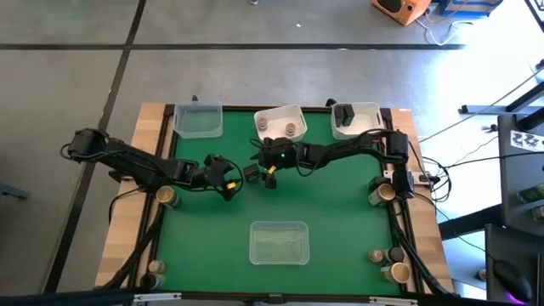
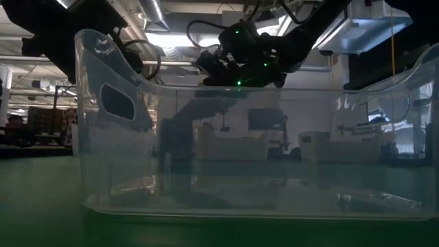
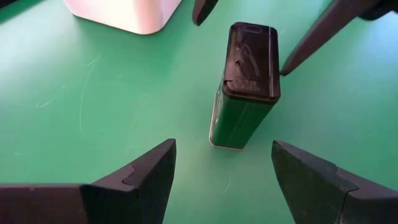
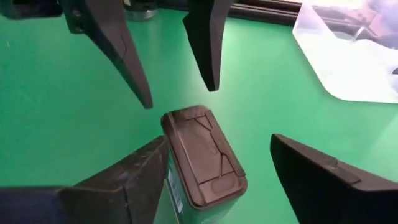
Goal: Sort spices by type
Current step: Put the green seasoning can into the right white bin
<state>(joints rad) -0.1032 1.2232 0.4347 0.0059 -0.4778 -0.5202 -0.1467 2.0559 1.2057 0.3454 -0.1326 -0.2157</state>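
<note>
L gripper point(image 1: 228, 185) sits mid-bench, a bit L of centre, fingers apart w/ nothing between them. L wrist view shows its two fingertips point(image 3: 146, 177) spread either side of a gap, the green tin point(image 3: 244, 93) standing just ahead of them on the mat.

That tin point(image 1: 252, 172) is the spice in play: a small rectangular green tin w/ a dark flip lid, upright on the green mat point(image 1: 340, 221) near bench centre, just in front of the white tray point(image 1: 276, 115) at the back edge. Two round jars point(image 1: 291, 129) already sit in that tray.

R gripper point(image 1: 270, 177) comes in from the R side, fingers apart and straddling the tin; R wrist view has one finger point(image 4: 134, 171) v. close to or touching the tin's side, the other clear of it. Not clamped yet.

Handling, my guess: tin is rigid, light, smooth painted sides so prob. slippery, and tall & narrow so tips easily if nudged by one finger first. Best hold is across the two broad flat faces, below the lid, not on the lid itself.
</note>
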